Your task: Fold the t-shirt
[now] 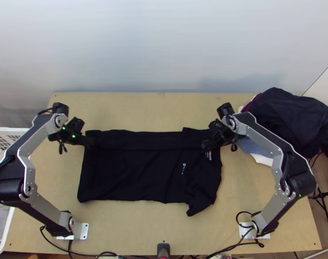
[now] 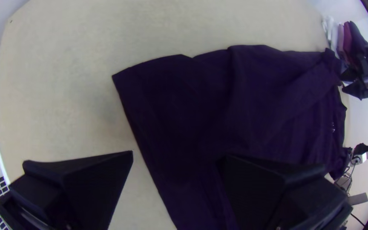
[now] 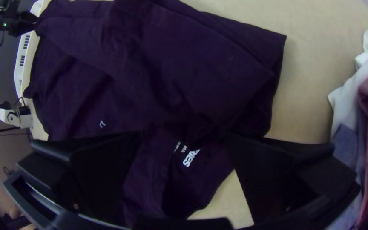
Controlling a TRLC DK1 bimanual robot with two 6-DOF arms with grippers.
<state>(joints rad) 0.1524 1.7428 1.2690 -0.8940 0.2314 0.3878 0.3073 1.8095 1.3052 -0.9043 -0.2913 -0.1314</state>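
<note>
Finding the black T-shirt (image 1: 146, 172) mid-tabletop, laid lengthwise from left to right. Its far side is turned over in a long strip; the near part lies spread. Hem (image 1: 80, 185) at the left end, collar (image 3: 201, 187) at the right; white chest print (image 1: 183, 168) near the collar end. Near sleeve (image 1: 200, 203) slants off the body, towards the near edge of the tabletop (image 1: 121, 228).

My left tool (image 1: 91, 141): at the far corner of the hem end. Fingers (image 2: 86, 183) wide apart, the hem's edge running through the gap between them.

My right tool (image 1: 206, 144): at the far side of the collar end, fingers (image 3: 273, 170) wide apart too, cloth and the collar's printed label (image 3: 188, 157) seen between them.

Room: a bare band of wood runs along the shirt's far edge, up to the tabletop's back edge, with the pale wall (image 1: 164, 52) behind. A narrower band on the near side, between shirt and my arm bases. More wood left of the hem.

Right side is tighter: a clothes pile (image 1: 289, 112), dark on top, maroon, white and blue-grey below, covers the far right corner. White basket (image 1: 11, 129) just beside the tabletop's left edge.
</note>
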